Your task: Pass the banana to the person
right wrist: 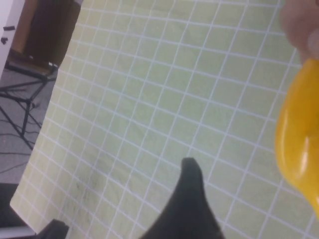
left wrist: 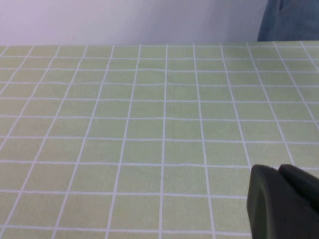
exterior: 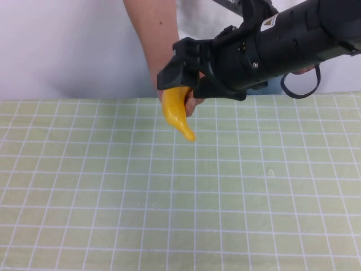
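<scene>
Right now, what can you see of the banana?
The banana is glossy bright yellow, curved, its pointed tip hanging down over the far edge of the green grid table. The right gripper covers its upper end, and the person's hand touches it from behind. The left gripper sits low over the table, away from it.

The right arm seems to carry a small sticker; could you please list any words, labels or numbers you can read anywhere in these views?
Sticker on the right arm, above the right gripper closing on the banana by the person's hand: a small label with a yellow mark, too small to read.
Table: only a white grid, no text.
Left gripper, low over the table: no text.
</scene>
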`<action>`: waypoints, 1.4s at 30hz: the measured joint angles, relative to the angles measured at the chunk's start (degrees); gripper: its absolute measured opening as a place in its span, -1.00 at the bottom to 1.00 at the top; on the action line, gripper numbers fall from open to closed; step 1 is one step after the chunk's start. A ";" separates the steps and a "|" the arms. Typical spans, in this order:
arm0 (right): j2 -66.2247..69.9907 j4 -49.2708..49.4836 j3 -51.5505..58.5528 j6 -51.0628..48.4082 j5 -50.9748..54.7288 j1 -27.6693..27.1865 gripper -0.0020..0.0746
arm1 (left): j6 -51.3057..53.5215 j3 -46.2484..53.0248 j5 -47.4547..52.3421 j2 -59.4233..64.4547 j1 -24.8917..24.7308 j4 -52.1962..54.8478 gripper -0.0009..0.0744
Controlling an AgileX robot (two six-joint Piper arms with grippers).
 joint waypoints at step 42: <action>-42.17 -48.10 35.33 7.03 -11.84 -5.13 -0.96 | 0.00 0.00 0.00 0.00 0.00 0.20 -0.99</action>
